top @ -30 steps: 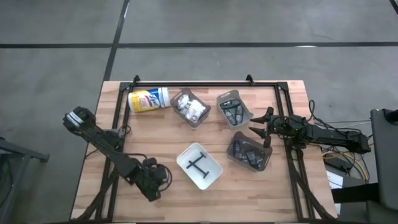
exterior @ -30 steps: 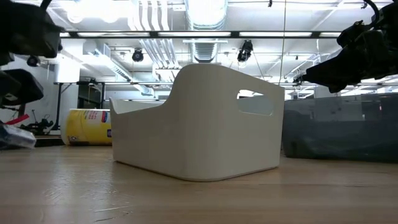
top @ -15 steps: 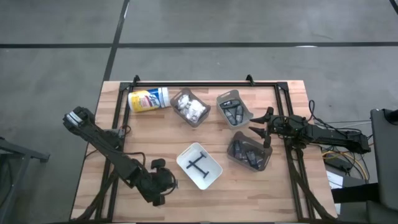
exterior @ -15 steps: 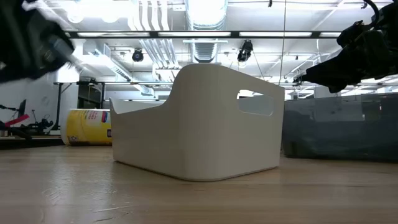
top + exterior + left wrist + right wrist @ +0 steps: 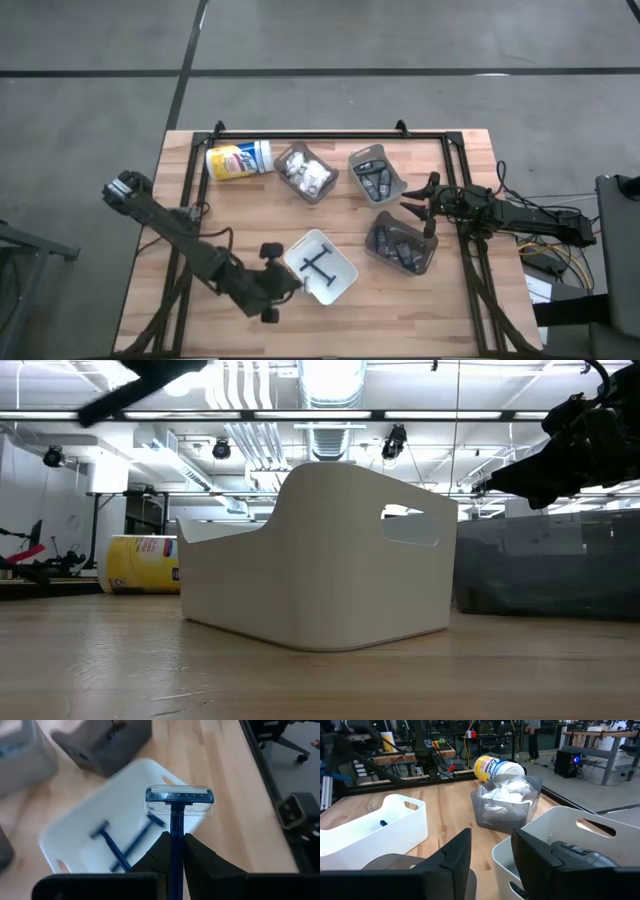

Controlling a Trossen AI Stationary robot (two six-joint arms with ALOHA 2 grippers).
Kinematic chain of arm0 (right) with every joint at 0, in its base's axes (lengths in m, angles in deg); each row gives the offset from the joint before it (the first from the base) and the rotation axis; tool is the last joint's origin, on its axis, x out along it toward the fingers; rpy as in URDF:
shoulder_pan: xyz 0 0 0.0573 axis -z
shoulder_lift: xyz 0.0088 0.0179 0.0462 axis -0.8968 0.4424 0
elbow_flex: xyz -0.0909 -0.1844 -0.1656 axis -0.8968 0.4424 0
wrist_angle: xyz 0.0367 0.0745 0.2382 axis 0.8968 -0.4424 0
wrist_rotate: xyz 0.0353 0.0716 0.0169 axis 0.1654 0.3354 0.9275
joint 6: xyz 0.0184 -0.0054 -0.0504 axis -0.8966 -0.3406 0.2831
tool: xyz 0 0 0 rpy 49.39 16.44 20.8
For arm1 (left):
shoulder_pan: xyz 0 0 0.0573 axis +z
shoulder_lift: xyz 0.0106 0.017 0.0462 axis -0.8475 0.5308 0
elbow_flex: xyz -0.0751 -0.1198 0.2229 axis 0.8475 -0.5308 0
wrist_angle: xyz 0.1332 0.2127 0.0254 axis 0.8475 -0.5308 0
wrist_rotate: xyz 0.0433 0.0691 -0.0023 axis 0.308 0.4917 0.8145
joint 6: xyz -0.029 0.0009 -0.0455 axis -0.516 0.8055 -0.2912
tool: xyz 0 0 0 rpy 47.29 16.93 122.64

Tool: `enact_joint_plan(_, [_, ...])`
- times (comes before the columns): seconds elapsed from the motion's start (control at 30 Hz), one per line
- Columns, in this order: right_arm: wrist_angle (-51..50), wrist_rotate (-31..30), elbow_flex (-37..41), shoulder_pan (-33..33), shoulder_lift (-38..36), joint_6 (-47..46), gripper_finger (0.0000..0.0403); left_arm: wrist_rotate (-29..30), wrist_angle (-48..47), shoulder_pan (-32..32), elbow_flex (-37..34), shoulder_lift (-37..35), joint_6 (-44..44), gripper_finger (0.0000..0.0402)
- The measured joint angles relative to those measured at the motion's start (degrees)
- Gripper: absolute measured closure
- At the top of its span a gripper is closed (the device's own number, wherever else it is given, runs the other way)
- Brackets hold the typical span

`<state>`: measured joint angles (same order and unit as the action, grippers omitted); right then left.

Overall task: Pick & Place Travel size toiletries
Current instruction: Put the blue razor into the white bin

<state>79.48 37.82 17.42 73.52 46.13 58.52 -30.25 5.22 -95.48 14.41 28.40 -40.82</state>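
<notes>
My left gripper (image 5: 284, 284) (image 5: 172, 845) hangs at the near-left side of the white bin (image 5: 320, 266) and is shut on a blue razor (image 5: 178, 802) with a clear cap over its head. Two more blue razors (image 5: 122, 842) lie on the floor of that bin. At the table's right side my right gripper (image 5: 416, 206) (image 5: 490, 857) stands open between the grey bins, with nothing between its fingers. In the low view the left arm is only a blur at the upper left (image 5: 140, 385). My left gripper pinches the razor's blue handle (image 5: 174, 832) between its two fingers. The handle runs along the fingers and the capped head (image 5: 179, 800) sticks out past their tips. The fingers slant downward from the table's left toward the white bin. The razor is lifted clear, over the bin.
A yellow-labelled canister (image 5: 238, 160) lies at the far left. Next to it stand a grey bin of white packets (image 5: 305, 172) and a grey bin of dark pieces (image 5: 375, 177); a third grey bin (image 5: 402, 245) stands nearer. Black frame rails (image 5: 330, 135) run along the table's edges.
My left gripper has risen from the table's near-left part and gone toward the white bin, rolling as it went. The razor has gone up with it, clear of the table.
</notes>
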Motion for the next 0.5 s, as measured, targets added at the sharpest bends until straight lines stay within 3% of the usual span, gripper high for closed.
enact_joint_plan(0.23, [-0.01,0.00,-0.01,-0.01,0.01,-0.19,0.0290,-2.72,5.33,6.40,0.45,0.00,11.60,0.0368])
enact_joint_plan(0.5, [-0.01,0.01,0.01,0.00,0.00,-0.17,0.0316,-6.45,10.53,13.65,0.43,0.00,17.17,0.0367])
